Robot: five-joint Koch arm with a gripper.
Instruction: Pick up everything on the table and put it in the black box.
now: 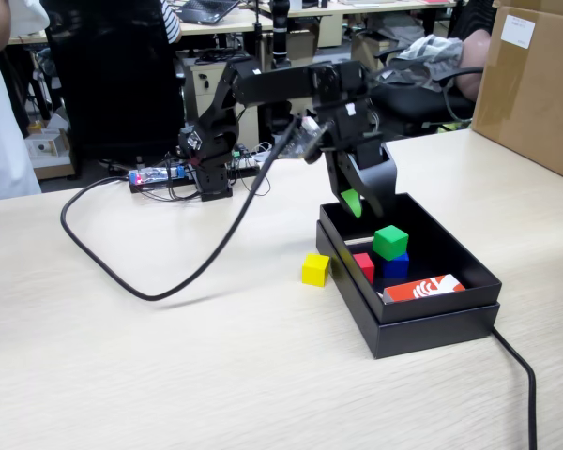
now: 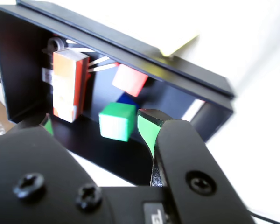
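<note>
Gripper: black gripper (image 2: 95, 126) with green-padded jaws, spread wide and empty above the box's far end.
Box: shallow matte black cardboard box (image 1: 432, 326), long axis running away from the fixed view.
Inside: small green cube (image 1: 390, 242) atop small blue cube (image 1: 395, 266), small red cube (image 1: 364, 266) beside them.
Outside: small yellow cube (image 1: 315, 269) on light beige wood-grain table (image 1: 150, 375), just beside the box's left wall.

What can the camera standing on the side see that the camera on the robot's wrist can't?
Only the fixed view shows the whole arm, the thick black cable on the light beige wood-grain table, and the big brown cardboard carton.

Only the wrist view shows the open gripper close up, looking straight into the box.

Both show the shallow matte black box holding the small green cube, red cube, blue cube and orange-and-white flat packet. The small yellow cube outside the box is just a blurry corner in the wrist view.
</note>
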